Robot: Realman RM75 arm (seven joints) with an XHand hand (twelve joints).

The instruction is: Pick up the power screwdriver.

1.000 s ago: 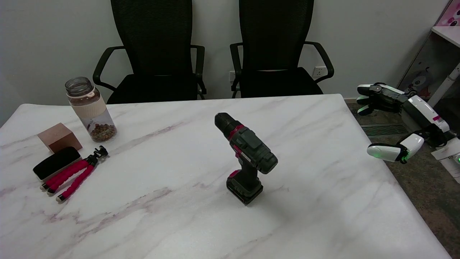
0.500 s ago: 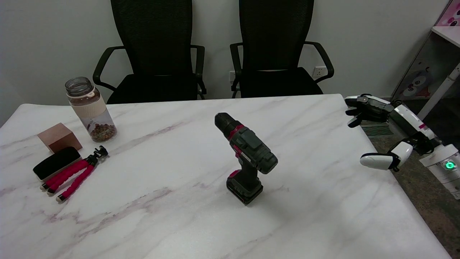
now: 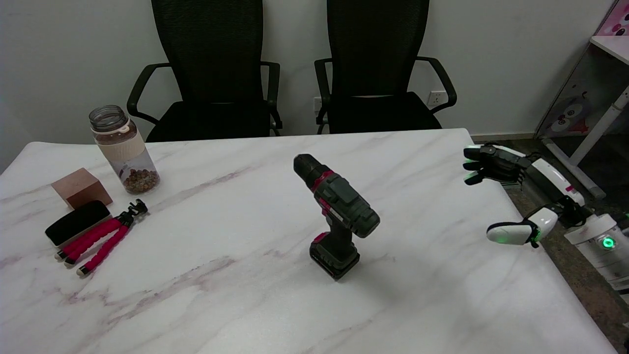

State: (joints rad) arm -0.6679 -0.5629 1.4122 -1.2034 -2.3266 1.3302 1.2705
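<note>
So the power screwdriver (image 3: 337,216) is standing upright on its battery base around the middle of the marble surface (image 3: 442,305), chuck pointing up and away toward the far left, handle fully exposed on the right side. Nothing is crowding it. The right hand (image 3: 511,196) is hovering over the surface's right edge, well apart from the tool, with the fingers (image 3: 484,164) spread wide from the thumb and nothing in its grasp. Looks to me like the reach step is what's going on, with the grasp not begun yet. Next move probably calls for sliding in leftward and wrapping around the handle just under the motor body, without tipping it off its base. Way over on the left a jar (image 3: 123,147), a wooden block (image 3: 81,187) and a pink tripod (image 3: 100,238) are sitting out of the way.
</note>
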